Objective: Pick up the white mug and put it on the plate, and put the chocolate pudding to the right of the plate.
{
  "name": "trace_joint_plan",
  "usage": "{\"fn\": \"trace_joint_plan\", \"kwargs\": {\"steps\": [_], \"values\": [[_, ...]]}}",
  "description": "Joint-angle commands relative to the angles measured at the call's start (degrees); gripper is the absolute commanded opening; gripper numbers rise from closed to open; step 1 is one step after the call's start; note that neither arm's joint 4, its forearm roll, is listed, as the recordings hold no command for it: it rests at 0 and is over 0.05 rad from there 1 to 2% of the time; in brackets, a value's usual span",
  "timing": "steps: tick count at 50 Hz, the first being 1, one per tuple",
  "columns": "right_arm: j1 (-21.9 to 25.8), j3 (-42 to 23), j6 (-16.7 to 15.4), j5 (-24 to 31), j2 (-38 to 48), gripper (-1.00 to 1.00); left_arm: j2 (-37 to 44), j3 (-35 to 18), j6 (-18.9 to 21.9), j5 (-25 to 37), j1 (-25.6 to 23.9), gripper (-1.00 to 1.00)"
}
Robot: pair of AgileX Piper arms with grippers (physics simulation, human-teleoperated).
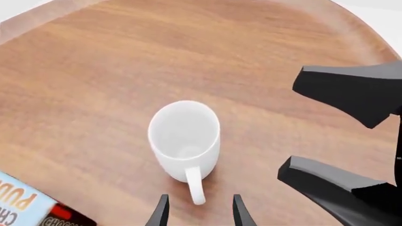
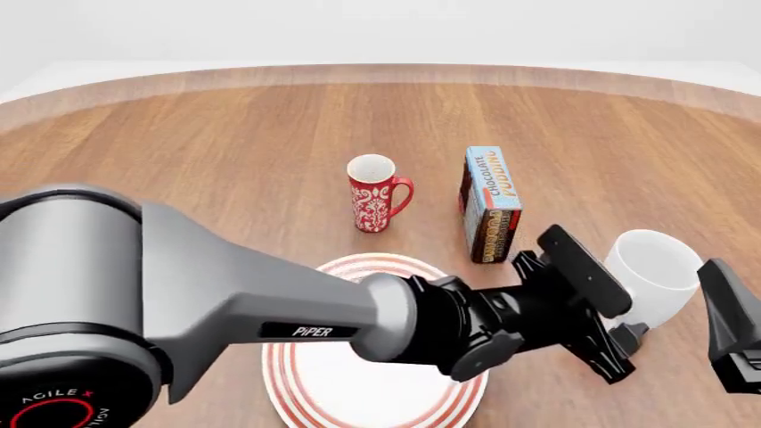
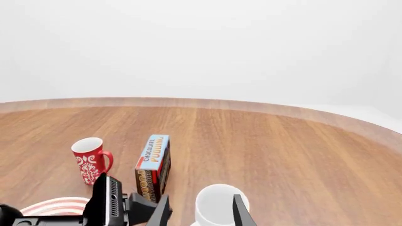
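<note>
The white mug (image 2: 651, 272) stands upright on the wooden table at the right, right of the plate (image 2: 356, 264). My left arm reaches across the plate. Its left gripper (image 2: 609, 308) is open just left of the mug. In the left wrist view the left gripper (image 1: 201, 214) has its jaws on either side of the tip of the mug's handle (image 1: 196, 186), not closed on it. My right gripper (image 2: 728, 325) is open and empty just right of the mug. The chocolate pudding (image 2: 490, 201) stands upright behind the plate, left of the mug.
A red patterned mug (image 2: 374, 194) stands behind the plate, left of the pudding. The two grippers flank the white mug closely. The table's curved far edge (image 3: 264, 107) runs behind everything.
</note>
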Motion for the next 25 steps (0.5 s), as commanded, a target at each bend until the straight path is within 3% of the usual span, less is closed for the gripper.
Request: {"fn": "trace_joint_plan", "kwargs": {"steps": [1,25], "values": [[0.0,0.0,0.0,0.0,-0.1,1.0,2.0,-2.3,0.0,1.6,-0.1,1.0],[0.0,-0.1,0.1,0.0,-0.1,1.0,6.0,-8.4,0.8,5.5,1.4,1.0]]}}
